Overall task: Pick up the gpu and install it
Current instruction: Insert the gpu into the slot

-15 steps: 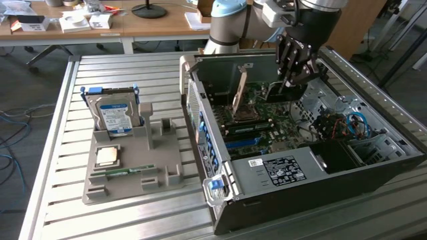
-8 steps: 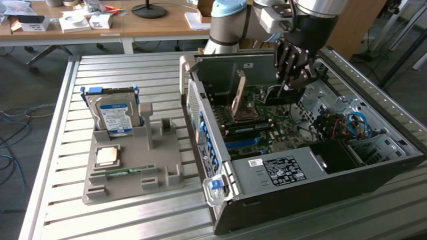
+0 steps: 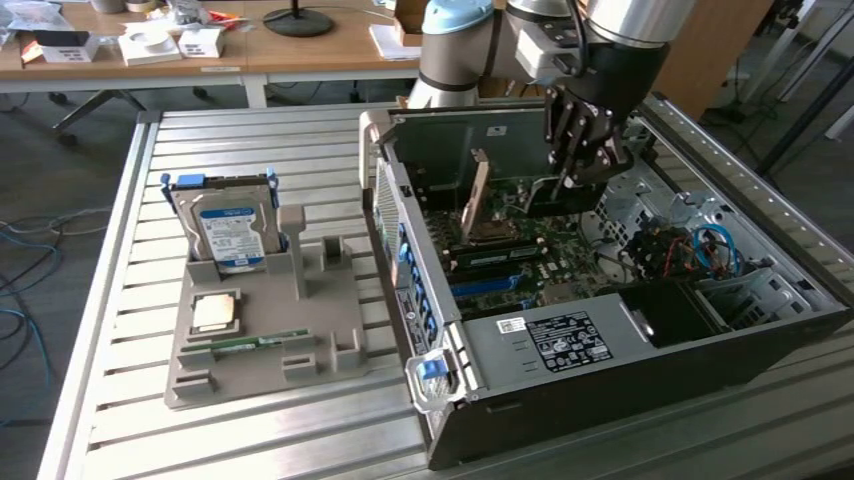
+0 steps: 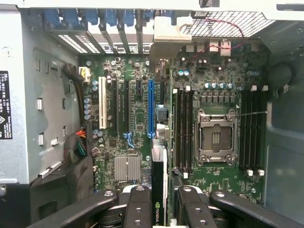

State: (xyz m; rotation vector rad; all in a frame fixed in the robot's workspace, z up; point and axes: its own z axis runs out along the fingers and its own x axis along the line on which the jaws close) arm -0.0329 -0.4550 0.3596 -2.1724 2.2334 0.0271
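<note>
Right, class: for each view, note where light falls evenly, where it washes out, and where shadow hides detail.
Exterior view: table evenly lit; case interior under the hand shadowed. Wrist view: motherboard evenly lit; case rim washed out white; the fingers around the gpu sit dark.

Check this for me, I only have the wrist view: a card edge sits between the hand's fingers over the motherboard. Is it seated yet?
Observer: In the exterior view the hand reaches down into the open case and grips the gpu upright, black face toward that camera. Whether it is seated, I cannot tell.
Operator: Anything on the grey holder beside the case?
Observer: The hard drive stands upright in it. A green memory stick lies flat at the end nearer that camera.
</note>
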